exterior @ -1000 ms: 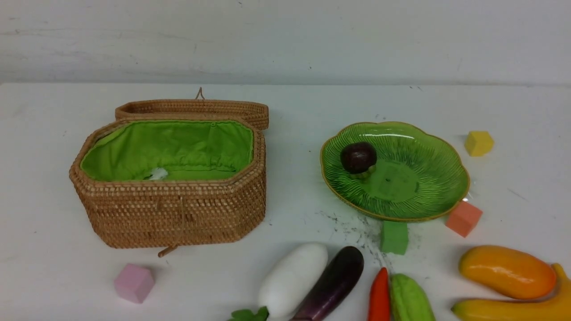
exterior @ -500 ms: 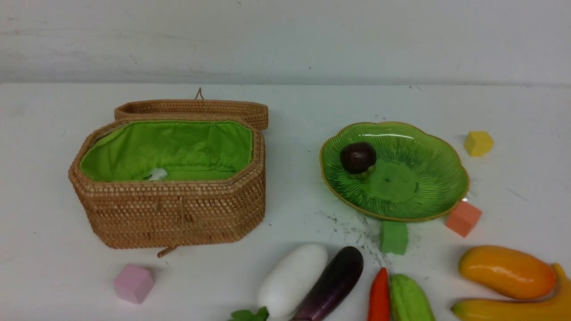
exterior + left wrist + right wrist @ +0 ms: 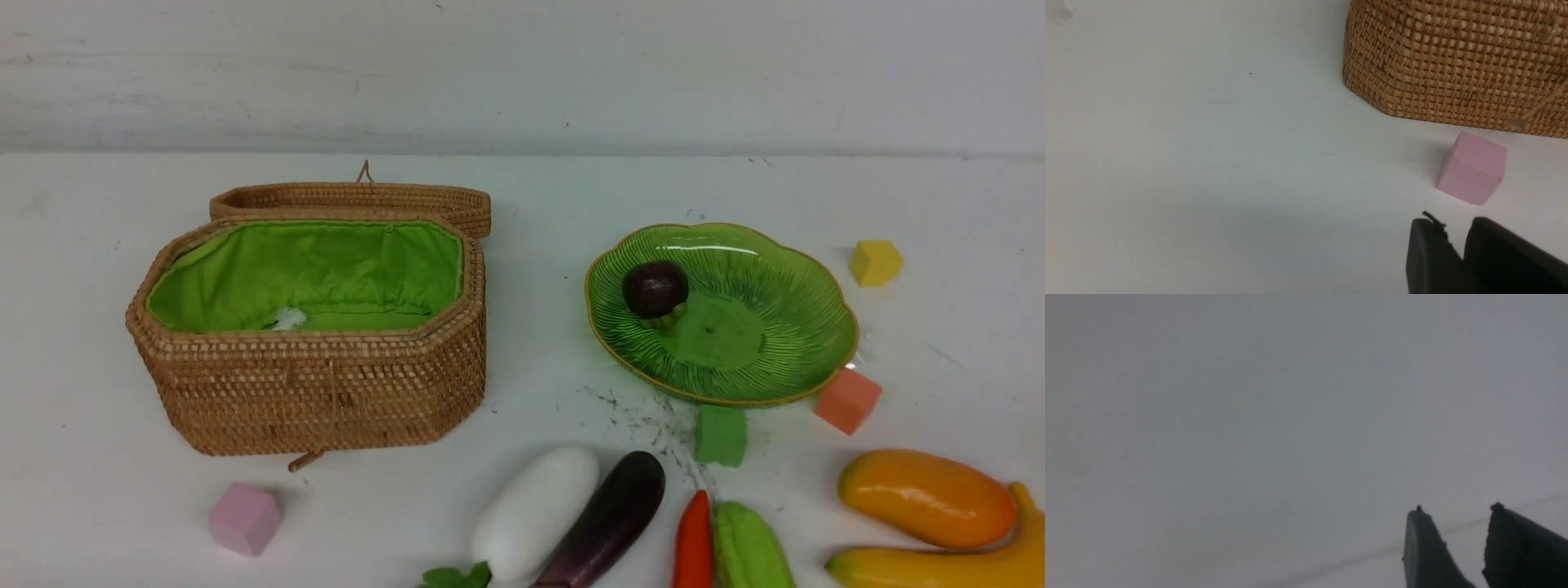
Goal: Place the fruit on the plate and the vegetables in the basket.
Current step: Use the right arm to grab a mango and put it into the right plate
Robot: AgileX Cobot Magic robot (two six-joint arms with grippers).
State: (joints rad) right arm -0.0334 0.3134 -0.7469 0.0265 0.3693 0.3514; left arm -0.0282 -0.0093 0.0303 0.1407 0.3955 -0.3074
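Note:
The open basket (image 3: 306,392) stands at the left, its lid (image 3: 351,198) tipped back. The mangosteen (image 3: 655,288) rests on the green plate (image 3: 735,245). Along the front edge lie the radish (image 3: 535,510), eggplant (image 3: 608,518), red pepper (image 3: 694,543), gourd (image 3: 749,547), mango (image 3: 927,496) and banana (image 3: 939,563). Neither arm shows in the front view. My left gripper (image 3: 1455,228) hovers near the pink cube (image 3: 1472,167) and basket wall (image 3: 1453,61), slightly open and empty. My right gripper (image 3: 1457,510) is open and raised high, facing the wall.
Foam cubes are scattered about: pink (image 3: 244,518) in front of the basket, green (image 3: 722,434) and orange (image 3: 848,399) against the plate's near rim, yellow (image 3: 875,262) at the far right. A wall rises behind the table.

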